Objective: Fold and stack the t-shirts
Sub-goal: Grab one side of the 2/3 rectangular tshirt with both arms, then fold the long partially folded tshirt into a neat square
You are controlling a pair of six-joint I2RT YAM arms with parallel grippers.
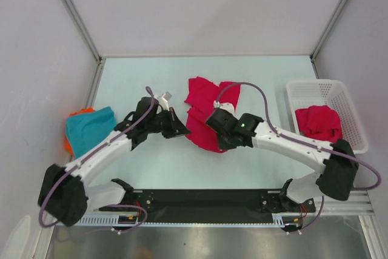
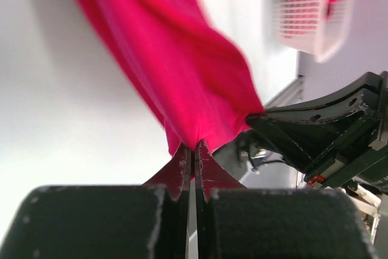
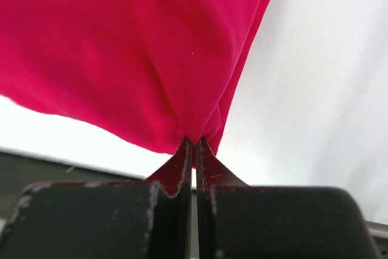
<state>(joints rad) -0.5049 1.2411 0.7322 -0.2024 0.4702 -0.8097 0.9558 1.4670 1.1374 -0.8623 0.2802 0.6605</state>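
Placing everything off the white mesh basket (image 1: 356, 113), which sits on the right side of the pale worktop (image 1: 145, 80). Inside the basket there's one crimson t-shirt (image 1: 318, 122), bunched up in a heap. The other crimson t-shirt (image 1: 203, 110) lies to the left of the basket, near it but not touching, rumpled and unevenly spread.

Both arms are on that one. The left claw (image 1: 179, 129) is at the shirt's edge on the side away from the basket. The right claw (image 1: 222, 144) is at the near edge, on the side closer to the basket.

The wrist views settle the grip (nice and clear for once). The left claw (image 2: 193, 153) has its fingers pressed together on a pinch of crimson fabric, and the cloth fans up and away from the tips. Same story at the right claw (image 3: 193, 145): tips squeezed onto a fold of the shirt, with fabric filling the top of the view. From the left wrist you can also see the basket (image 2: 306, 10), blurred in the upper corner, and part of the right arm (image 2: 327, 128) just beside the pinched cloth.

Well apart from the basket, at the opposite edge of the worktop, the teal t-shirt (image 1: 91, 127) lies in a loose lump. A bit of orange cloth (image 1: 68, 144) pokes out from under it.
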